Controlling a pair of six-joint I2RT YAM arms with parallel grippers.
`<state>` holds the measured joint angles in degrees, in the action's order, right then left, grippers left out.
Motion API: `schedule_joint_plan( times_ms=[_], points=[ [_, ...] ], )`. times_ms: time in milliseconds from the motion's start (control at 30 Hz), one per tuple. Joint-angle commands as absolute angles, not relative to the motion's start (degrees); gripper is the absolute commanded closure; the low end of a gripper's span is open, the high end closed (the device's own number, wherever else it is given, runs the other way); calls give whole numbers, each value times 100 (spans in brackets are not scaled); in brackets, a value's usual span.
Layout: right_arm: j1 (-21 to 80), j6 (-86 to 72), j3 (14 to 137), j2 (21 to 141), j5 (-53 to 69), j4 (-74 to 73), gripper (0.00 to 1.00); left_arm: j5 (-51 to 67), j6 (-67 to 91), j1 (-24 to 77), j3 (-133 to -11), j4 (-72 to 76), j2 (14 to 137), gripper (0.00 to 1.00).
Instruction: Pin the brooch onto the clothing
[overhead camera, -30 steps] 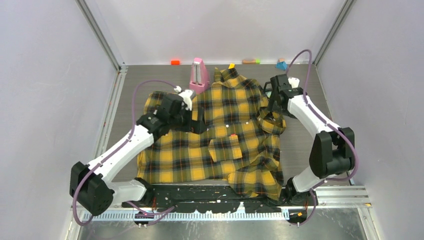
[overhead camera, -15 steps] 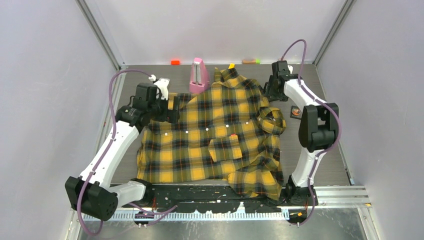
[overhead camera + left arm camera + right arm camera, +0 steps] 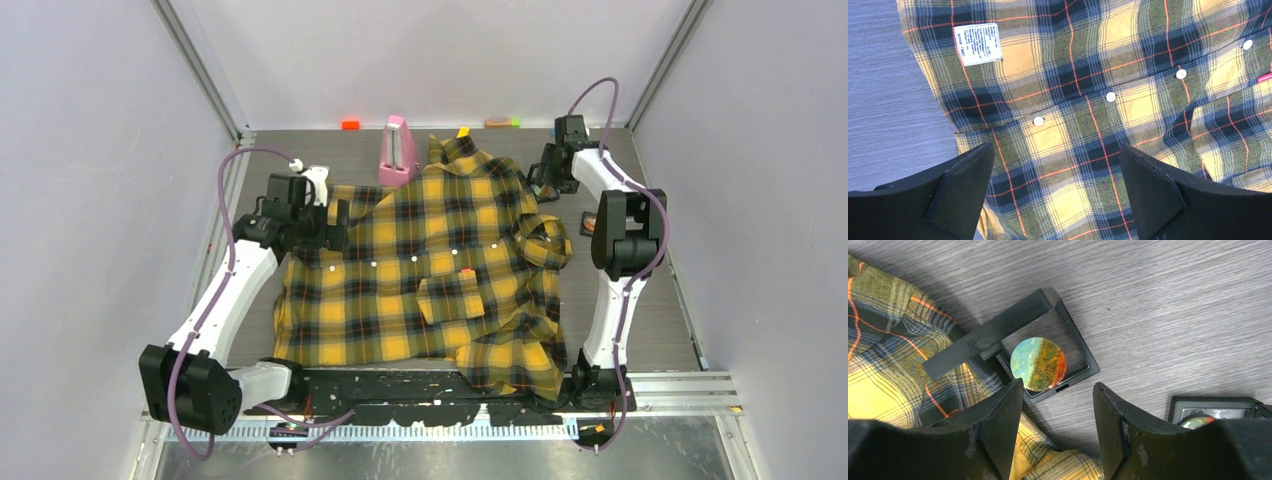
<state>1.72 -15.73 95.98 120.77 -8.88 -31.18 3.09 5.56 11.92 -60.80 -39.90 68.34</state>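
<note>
Retrieval of the brooch (image 3: 1038, 363) is the step in hand: it lies in an uncovered black frame case (image 3: 1079, 340) on the bench (image 3: 1173, 305) just beside the plaid shirt (image 3: 440, 270), under the right hand (image 3: 1057, 390), whose jaws stand partly apart and empty. The next move likely calls for gripping the brooch by its rim, clear of the frame; the left hand (image 3: 1055, 150) hangs fully spread and empty over the buttons (image 3: 1111, 96). Print on the white label (image 3: 977, 44) is too small to read.

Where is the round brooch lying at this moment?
Right wrist view: the brooch sits in a black square case on the table, beside the shirt, just ahead of the open right gripper.
</note>
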Motion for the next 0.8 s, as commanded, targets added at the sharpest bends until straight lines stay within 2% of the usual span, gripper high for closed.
schedule_joint_plan(
  times_ms=[0,767],
  points=[
    [193,-1431,9875,12257,-614,-2871,41,379,527,1117,-6037,-3788,6671,0],
    [189,-1503,10217,12801,-491,-2872,41,370,519,1090,-5988,-3796,6578,0]
  ],
)
